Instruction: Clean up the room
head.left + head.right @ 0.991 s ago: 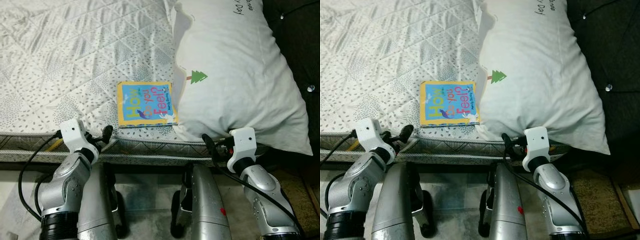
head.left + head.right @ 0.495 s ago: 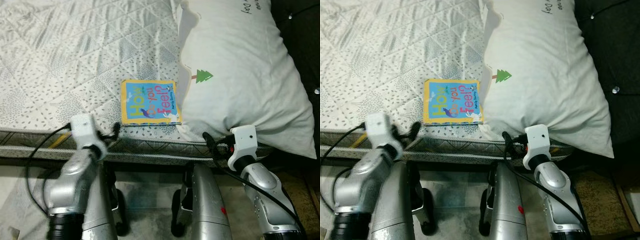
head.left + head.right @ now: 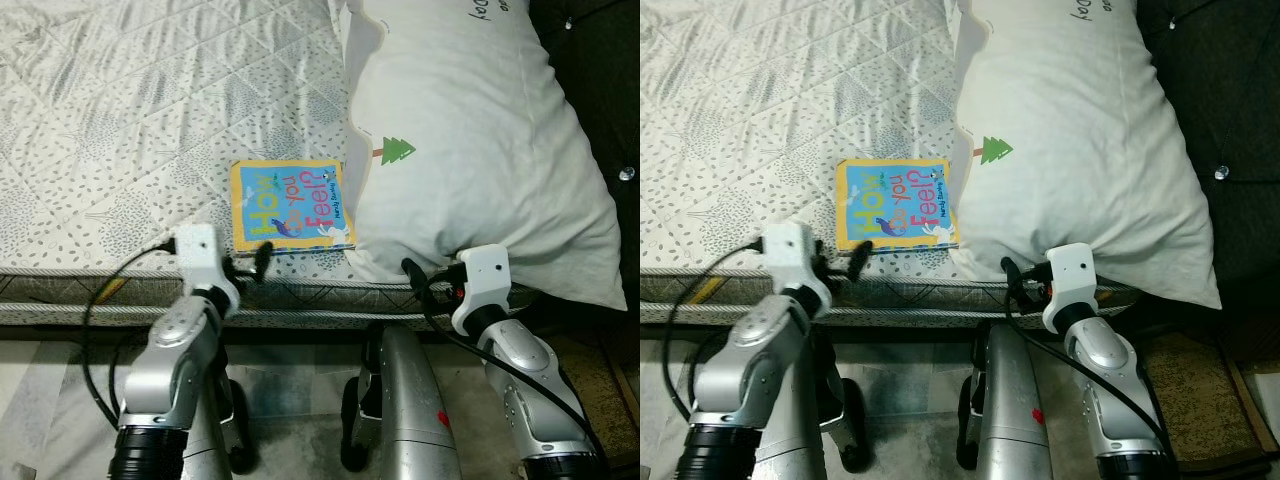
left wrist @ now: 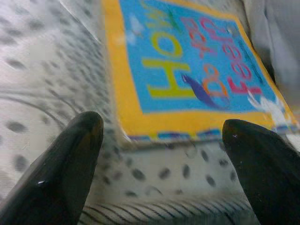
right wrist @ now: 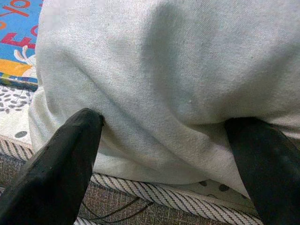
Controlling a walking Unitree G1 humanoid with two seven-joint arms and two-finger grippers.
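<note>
While I look down through my left eye, a flat square book with a yellow border and blue cover lies on the bed, near its front edge, its right side just under the edge of a big white pillow. The bed cover is quilted in diamonds with small grey leaf specks, and a striped piping runs along the mattress edge. The pillow is soft, wrinkled cloth with a small green tree print. My left gripper sits at the mattress edge right at the book's near edge; whether it touches I cannot tell. My right gripper sits low at the pillow's near corner. Dark tufted upholstery stands right of the pillow.

Right eye: same layout, book between bare quilt and pillow.

Left wrist: my two black fingers are spread wide apart with nothing between them, book just ahead, glossy cover, coloured lettering, lying flat on the speckled cloth.

Right wrist: my fingers are wide apart, tips against the pillow; I cannot tell if they pinch it. A corner of the book shows beside the pillow.
</note>
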